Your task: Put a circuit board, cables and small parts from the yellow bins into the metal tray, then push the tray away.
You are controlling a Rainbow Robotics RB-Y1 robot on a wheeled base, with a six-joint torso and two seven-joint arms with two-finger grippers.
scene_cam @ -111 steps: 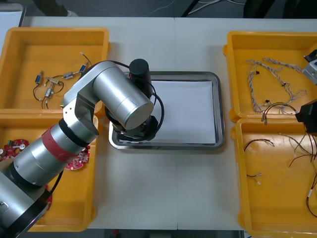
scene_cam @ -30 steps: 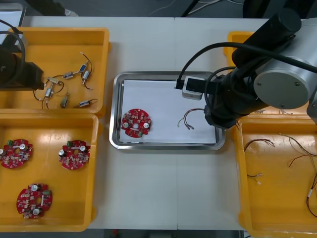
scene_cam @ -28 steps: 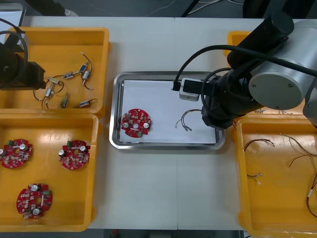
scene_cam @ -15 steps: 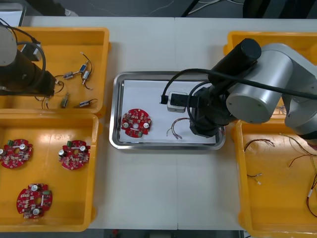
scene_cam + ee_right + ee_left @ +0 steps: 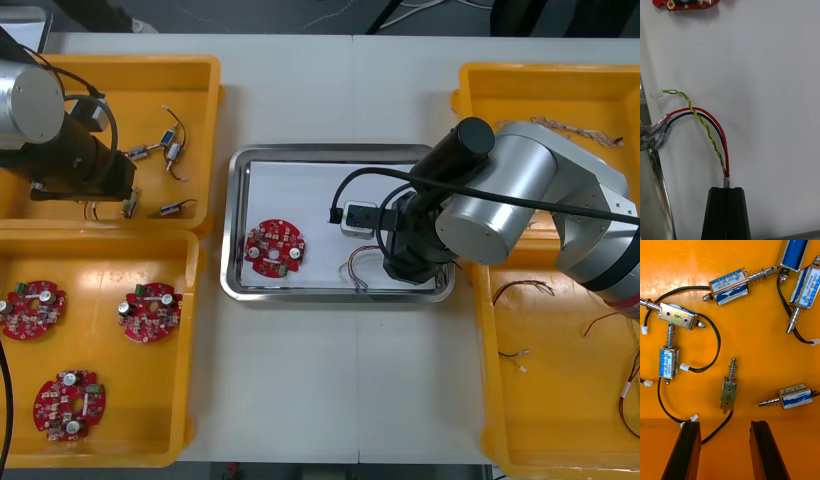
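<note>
Pinched fully shut with the right gripper on the bundled middle of a cable of red, black and twisted yellow-green wires, low over the white floor of the metal tray. Fanning out from there, with the loose connector ends up against the tray's wall and well apart from the round red circuit board already lying inside. Light and floppy by the look of it, and likely to spring or drag. Best held at the bundled middle, as here, and let go flat.

Hovering with the left gripper, fingers wide apart and empty, above the small metal parts in the far-left yellow bin. Rigid, smooth, probably slippery, and tied to thin black leads that may snag neighbours. Best taken across the boxy body of the nearest one, not by its spring.

Against half a second ago: shifted with the cable toward the tray's near rim, and on the left, moved farther in over the parts bin.
</note>
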